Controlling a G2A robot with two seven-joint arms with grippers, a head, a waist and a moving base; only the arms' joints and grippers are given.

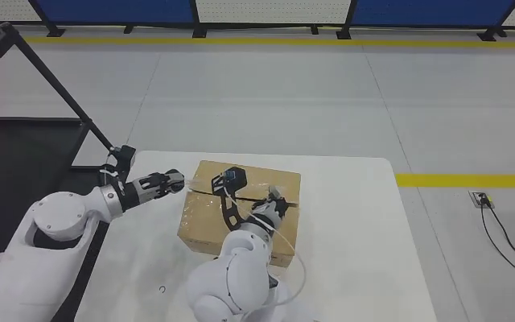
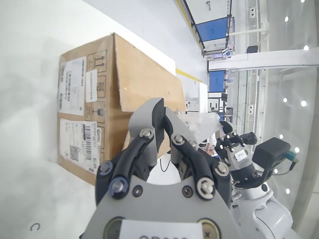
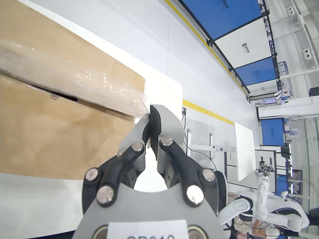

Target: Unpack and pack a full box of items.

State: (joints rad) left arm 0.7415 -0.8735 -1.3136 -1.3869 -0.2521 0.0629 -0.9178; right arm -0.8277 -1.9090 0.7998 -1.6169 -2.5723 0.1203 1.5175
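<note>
With the box (image 1: 241, 211) on the table (image 1: 354, 241) still taped, the right gripper (image 3: 149, 119) pinches the tape (image 3: 74, 73) end at its seam, the left gripper (image 2: 162, 115) sits closed on the tape's other end, and unpacking and repacking remain.

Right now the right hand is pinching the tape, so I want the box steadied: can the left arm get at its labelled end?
Probably yes: the left hand, shut on the tape, sits beside that end of the box, with only the tape and bare table between them.
</note>
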